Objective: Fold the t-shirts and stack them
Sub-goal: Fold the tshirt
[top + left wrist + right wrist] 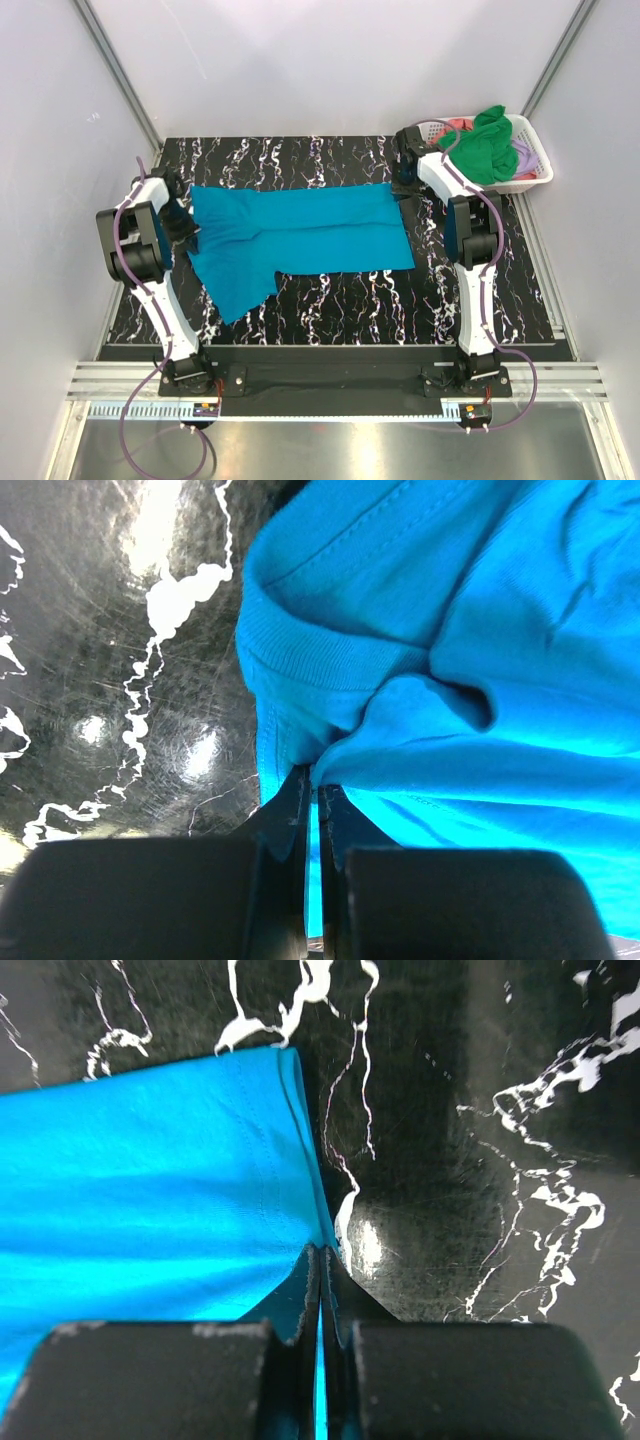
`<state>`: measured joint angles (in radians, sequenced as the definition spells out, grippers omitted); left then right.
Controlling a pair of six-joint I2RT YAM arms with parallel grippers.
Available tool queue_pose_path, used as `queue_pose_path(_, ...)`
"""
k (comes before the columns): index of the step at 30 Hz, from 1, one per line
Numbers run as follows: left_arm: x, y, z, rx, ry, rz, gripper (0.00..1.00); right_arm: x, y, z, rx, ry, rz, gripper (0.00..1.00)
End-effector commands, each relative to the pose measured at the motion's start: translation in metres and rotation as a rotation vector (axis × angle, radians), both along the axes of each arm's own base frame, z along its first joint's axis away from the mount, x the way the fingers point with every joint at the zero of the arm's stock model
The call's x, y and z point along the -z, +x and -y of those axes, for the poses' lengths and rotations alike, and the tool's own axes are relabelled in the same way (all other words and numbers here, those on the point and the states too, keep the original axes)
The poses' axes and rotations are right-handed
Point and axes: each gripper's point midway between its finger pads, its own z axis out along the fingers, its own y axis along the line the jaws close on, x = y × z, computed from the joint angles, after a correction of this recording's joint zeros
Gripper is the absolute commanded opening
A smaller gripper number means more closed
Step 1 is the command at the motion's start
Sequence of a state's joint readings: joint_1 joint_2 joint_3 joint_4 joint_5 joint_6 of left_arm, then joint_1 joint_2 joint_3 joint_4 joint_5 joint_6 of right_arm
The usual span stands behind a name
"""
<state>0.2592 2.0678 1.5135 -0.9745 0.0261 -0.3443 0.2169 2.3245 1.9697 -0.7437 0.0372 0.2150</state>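
Observation:
A teal-blue t-shirt (pixel 300 235) lies spread across the black marbled table (pixel 330 300), one sleeve trailing toward the front left. My left gripper (pixel 183 228) is shut on the shirt's left end; in the left wrist view the cloth (pixel 470 650) bunches at the fingertips (pixel 318 792) near the ribbed collar. At the shirt's far right edge my right gripper (pixel 405 185) is shut on the hem; the right wrist view has that hem (pixel 170 1180) pinched between the closed fingers (pixel 322 1255). More t-shirts, a bright green one (pixel 485 145) on top, with pink and lilac showing, fill a basket.
The white lattice basket (pixel 535 165) stands at the table's back right corner, just right of the right arm. White walls with metal rails close in the sides and back. An aluminium rail (pixel 330 385) carries both arm bases at the near edge.

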Motion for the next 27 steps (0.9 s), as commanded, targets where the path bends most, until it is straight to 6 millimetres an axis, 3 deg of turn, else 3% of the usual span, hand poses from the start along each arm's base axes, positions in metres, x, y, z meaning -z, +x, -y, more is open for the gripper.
queue_pose_path(1,-0.009,-0.003,-0.011,-0.004,0.058,0.015,0.00,-0.023,0.013,0.004,0.008,-0.032,0.063,0.02)
queue_pose_path(11,-0.012,-0.002,-0.017,-0.008,0.093,0.020,0.00,-0.013,0.026,0.001,0.004,-0.014,0.069,0.00)
queue_pose_path(18,-0.010,-0.011,-0.006,-0.014,0.041,0.007,0.01,-0.007,0.023,-0.006,-0.004,0.025,0.039,0.02)
queue_pose_path(20,-0.019,-0.014,-0.007,-0.010,0.057,0.013,0.15,-0.016,0.022,-0.005,-0.008,0.025,0.049,0.11)
queue_pose_path(23,-0.037,-0.007,-0.010,-0.005,0.067,0.053,0.25,-0.042,0.019,-0.007,-0.024,0.037,0.073,0.25)
queue_pose_path(26,-0.054,-0.002,-0.007,-0.016,0.060,0.099,0.42,-0.063,0.007,-0.005,-0.002,0.048,0.054,0.32)
queue_pose_path(27,-0.066,-0.002,-0.007,-0.023,0.071,0.137,0.45,-0.064,-0.005,-0.003,0.008,0.043,0.010,0.34)
